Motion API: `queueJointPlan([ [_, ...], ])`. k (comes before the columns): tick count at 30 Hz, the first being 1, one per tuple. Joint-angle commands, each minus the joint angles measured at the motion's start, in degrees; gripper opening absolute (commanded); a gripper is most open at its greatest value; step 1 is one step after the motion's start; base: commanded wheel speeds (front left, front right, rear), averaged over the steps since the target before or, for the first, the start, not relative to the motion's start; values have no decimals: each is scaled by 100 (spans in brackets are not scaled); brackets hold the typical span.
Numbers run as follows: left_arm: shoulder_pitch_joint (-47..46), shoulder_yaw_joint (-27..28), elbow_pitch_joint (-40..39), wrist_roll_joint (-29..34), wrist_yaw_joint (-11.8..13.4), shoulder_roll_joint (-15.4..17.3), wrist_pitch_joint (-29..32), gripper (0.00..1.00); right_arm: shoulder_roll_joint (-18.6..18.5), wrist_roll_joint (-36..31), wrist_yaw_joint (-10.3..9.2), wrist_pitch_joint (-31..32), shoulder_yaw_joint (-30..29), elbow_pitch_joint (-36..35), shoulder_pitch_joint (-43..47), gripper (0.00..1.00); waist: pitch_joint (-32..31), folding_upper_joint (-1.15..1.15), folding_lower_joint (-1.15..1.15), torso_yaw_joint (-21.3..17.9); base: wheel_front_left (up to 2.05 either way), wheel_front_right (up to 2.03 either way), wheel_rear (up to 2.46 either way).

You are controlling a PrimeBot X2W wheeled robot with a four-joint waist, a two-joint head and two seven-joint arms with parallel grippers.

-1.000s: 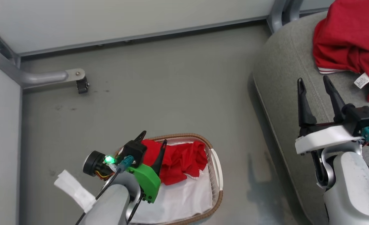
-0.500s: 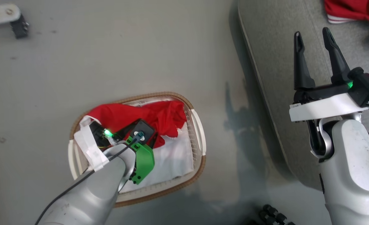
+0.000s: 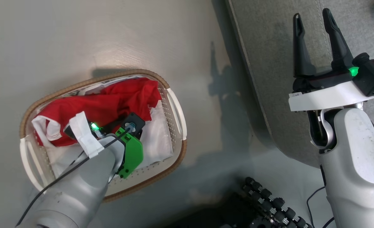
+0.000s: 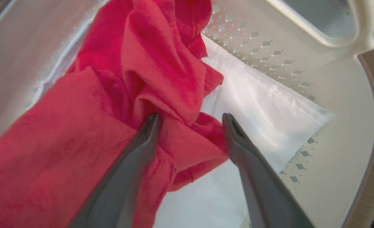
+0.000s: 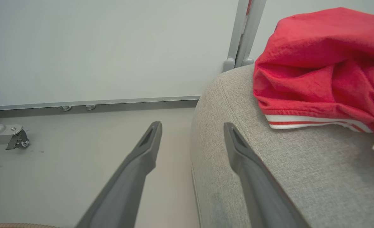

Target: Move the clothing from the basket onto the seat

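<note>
Over on the right of the right wrist view, the seat [image 3: 269,63] already carries one red garment [image 5: 320,63], lying near its rounded corner. On the floor beside it, the basket [image 3: 88,80] holds a second red garment [image 3: 111,101], bunched on a white cloth sheet [image 4: 263,107]. The task looks partly done, with at least this piece left to carry over. The left gripper [image 4: 190,116] is down in the basket, fingers apart astride a red fold, clamping nothing. The right gripper [image 3: 312,13] hovers over the seat, spread and empty.
</note>
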Motion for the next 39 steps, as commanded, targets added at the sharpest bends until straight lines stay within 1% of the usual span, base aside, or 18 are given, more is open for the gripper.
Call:
queueJointPlan([
  [1,-161,3,82,-25,-11,80,34,100,-9,45,-8,-14,21,-27,-42,100,155,0,-1,-169,0,0,0],
  [3,-176,-6,174,-43,4,90,98,100,-8,69,-8,-14,44,-16,-32,100,155,0,-1,-197,0,0,0],
  [4,-192,-11,226,-51,45,94,149,83,-9,72,-8,-14,51,-5,-22,100,148,0,-1,-213,0,0,0],
  [5,-209,-15,257,-52,75,103,167,50,-9,69,-8,-14,57,3,-16,100,144,0,-1,-225,0,0,0],
  [6,-228,-14,282,-60,115,114,195,31,-9,68,-8,-14,60,12,-11,100,138,0,-1,-237,0,0,0],
  [7,-243,-18,310,-63,160,125,227,0,-9,63,-8,-14,60,20,-5,100,127,0,-1,-249,0,0,0],
  [10,-215,-30,349,-85,192,99,244,0,-9,24,-8,-14,35,46,39,100,69,0,-1,-249,0,0,0],
  [15,-104,-58,295,-163,142,-47,-104,0,-9,-54,-8,-14,-36,135,153,100,-150,0,-1,-140,0,0,0],
  [17,-31,-107,219,-145,105,-93,-348,0,-11,-97,-8,-14,-73,189,204,100,-287,0,-1,-57,0,0,0],
  [20,90,-30,94,-295,74,-132,-672,0,-12,-226,-8,-14,-133,332,295,100,-542,0,-1,114,0,0,0],
  [25,378,106,-228,-483,43,-88,-935,0,-14,-428,-8,-14,-252,581,457,100,-1099,0,-1,353,0,0,0],
  [29,600,200,-806,-535,58,43,-971,0,-14,-613,-8,-14,-371,698,643,100,-1573,0,-1,558,0,0,0],
  [34,1008,368,-1900,-514,117,400,-971,0,-16,-825,-8,-14,-489,864,994,100,-2322,0,-1,839,0,0,0],
  [39,1196,397,-2727,-495,103,743,-973,0,-16,-978,-8,-14,-553,1009,1352,100,-3014,0,-1,1049,0,0,0],
])
